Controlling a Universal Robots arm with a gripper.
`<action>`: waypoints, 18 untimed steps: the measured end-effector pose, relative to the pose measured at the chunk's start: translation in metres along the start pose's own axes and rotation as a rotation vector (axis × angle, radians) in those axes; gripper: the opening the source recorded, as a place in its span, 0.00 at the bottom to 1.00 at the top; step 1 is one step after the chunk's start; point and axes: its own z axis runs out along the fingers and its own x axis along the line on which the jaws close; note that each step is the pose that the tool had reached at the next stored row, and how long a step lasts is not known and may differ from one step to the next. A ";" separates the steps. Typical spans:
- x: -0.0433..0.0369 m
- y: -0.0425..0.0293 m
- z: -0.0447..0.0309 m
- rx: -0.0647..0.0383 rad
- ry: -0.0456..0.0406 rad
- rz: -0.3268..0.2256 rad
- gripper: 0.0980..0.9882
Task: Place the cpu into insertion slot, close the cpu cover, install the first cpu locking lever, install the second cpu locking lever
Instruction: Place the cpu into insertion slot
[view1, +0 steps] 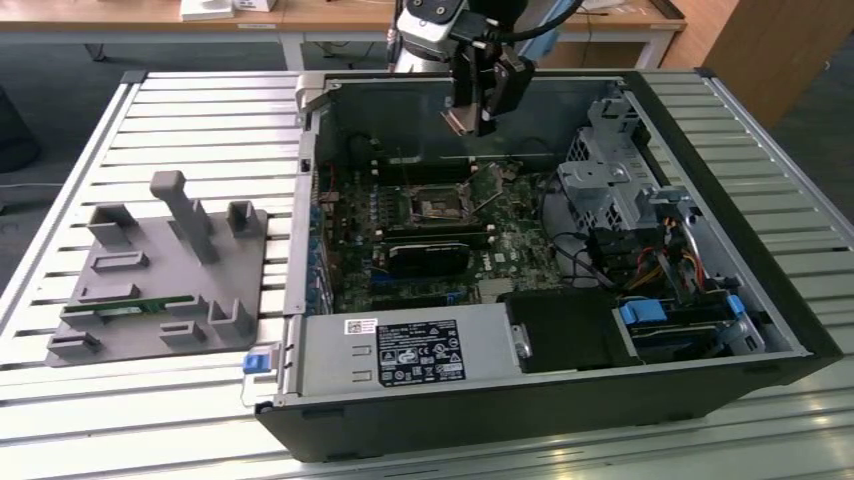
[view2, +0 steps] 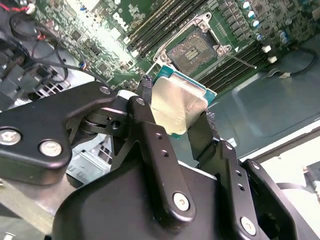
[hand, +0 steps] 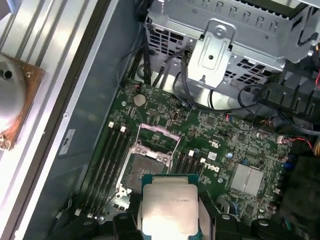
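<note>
My gripper (view1: 470, 122) hangs over the open computer case, shut on the cpu (view2: 175, 105), a flat square chip with a pale metal face and a green edge. In both wrist views the chip sits between the two black fingers (view2: 146, 107), tilted, above the motherboard. The insertion slot (hand: 144, 169) is a dark square socket with a silver rim on the green board, below and just ahead of the chip (hand: 167, 205); it also shows in the exterior view (view1: 438, 207). The cpu cover (hand: 159, 134) stands flipped open at the socket's right side. A thin lever (view2: 243, 60) juts out beside the socket (view2: 192, 47).
The case walls (view1: 310, 150) surround the board. A black card (view1: 427, 255) lies just in front of the socket, a silver drive cage (view1: 607, 190) is on the exterior view's right, and the power supply (view1: 400, 352) is at the front. A grey fixture (view1: 160, 270) lies on the slatted table.
</note>
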 end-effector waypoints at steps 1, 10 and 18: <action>0.0001 -0.0001 0.0004 0.000 -0.0010 0.014 0.49; 0.0036 -0.0047 0.0047 -0.001 -0.0074 0.094 0.49; 0.0064 -0.0064 0.0111 -0.001 -0.0144 0.164 0.49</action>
